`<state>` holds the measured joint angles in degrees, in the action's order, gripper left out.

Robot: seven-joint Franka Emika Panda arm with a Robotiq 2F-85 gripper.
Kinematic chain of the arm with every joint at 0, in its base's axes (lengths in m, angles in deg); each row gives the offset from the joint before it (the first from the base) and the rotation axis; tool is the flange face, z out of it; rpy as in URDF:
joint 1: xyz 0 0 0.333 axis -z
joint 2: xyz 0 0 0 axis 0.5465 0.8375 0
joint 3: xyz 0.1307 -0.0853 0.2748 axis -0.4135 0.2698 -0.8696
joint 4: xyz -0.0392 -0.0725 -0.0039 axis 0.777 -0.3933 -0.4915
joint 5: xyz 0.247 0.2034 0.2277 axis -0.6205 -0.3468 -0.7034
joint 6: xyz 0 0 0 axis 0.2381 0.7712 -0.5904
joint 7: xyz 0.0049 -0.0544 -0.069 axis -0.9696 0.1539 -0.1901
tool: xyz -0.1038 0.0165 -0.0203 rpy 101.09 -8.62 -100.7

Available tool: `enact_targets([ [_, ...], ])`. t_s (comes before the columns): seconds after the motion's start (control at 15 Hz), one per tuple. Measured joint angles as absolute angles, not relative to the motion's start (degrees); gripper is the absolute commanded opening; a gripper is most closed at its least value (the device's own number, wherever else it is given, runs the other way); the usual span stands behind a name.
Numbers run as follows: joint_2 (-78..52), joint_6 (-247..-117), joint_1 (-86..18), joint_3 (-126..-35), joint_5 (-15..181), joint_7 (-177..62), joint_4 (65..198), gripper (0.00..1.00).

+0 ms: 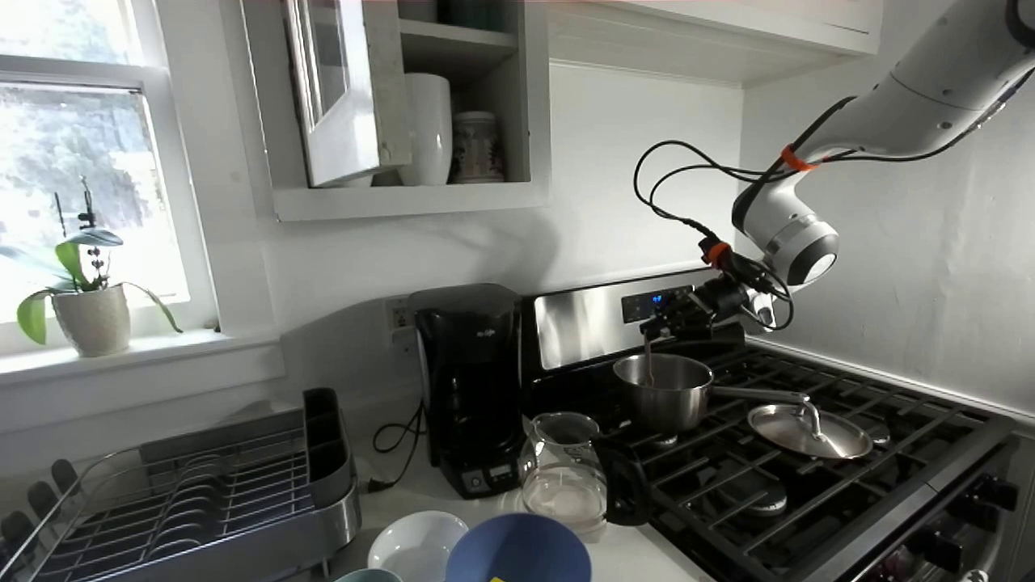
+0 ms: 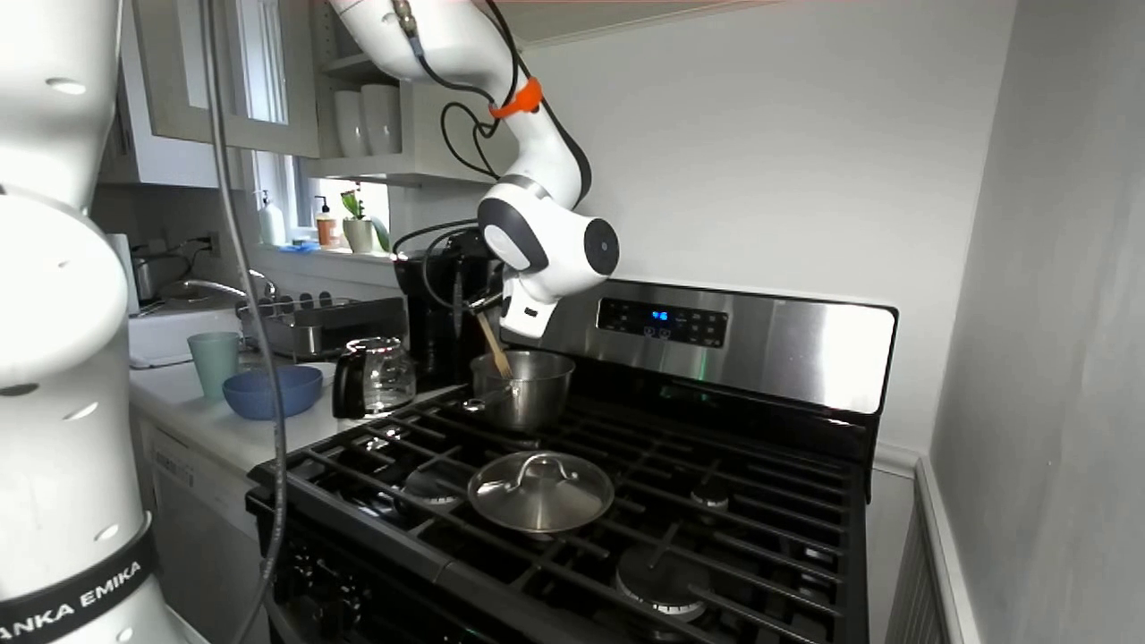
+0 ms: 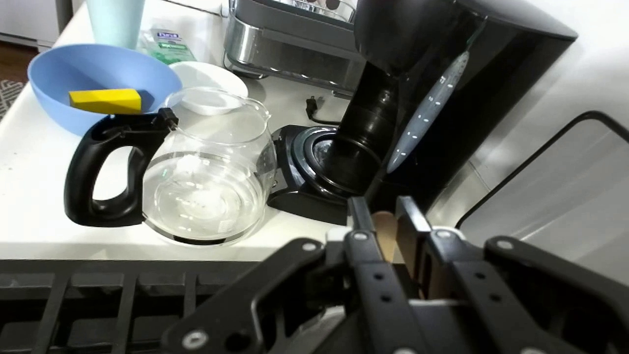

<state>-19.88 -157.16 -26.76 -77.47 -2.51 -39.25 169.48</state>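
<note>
- The stove point(image 2: 805, 358) stands against the wall, black grating over its top.
- The white counter point(image 3: 34, 182) adjoins it and bears the black coffee maker point(image 1: 469, 380), upright just beside the stove.
- The steel saucepan point(image 2: 532, 402) sits upright at the back of the stove, on the side near the coffee maker.
- The blue bowl point(image 3: 54, 101) and the glass carafe point(image 3: 206, 187) rest on the counter, close together.
- The steel lid point(image 2: 541, 501) lies on the stove near the saucepan, handle up.
- The gripper point(image 3: 383, 209) hangs above the saucepan, both fingers clamped on the upper end of the wooden utensil point(image 2: 495, 344).
- The wooden utensil slants down into the saucepan; its lower end is too dim to make out clearly.
- The yellow block point(image 3: 105, 101) lies in the blue bowl.
</note>
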Motion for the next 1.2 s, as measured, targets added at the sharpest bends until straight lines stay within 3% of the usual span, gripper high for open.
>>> enact_targets([
  [1.2, -15.21, -171.08, -26.71, -76.99, -6.18, -34.29, 165.55, 0.05],
])
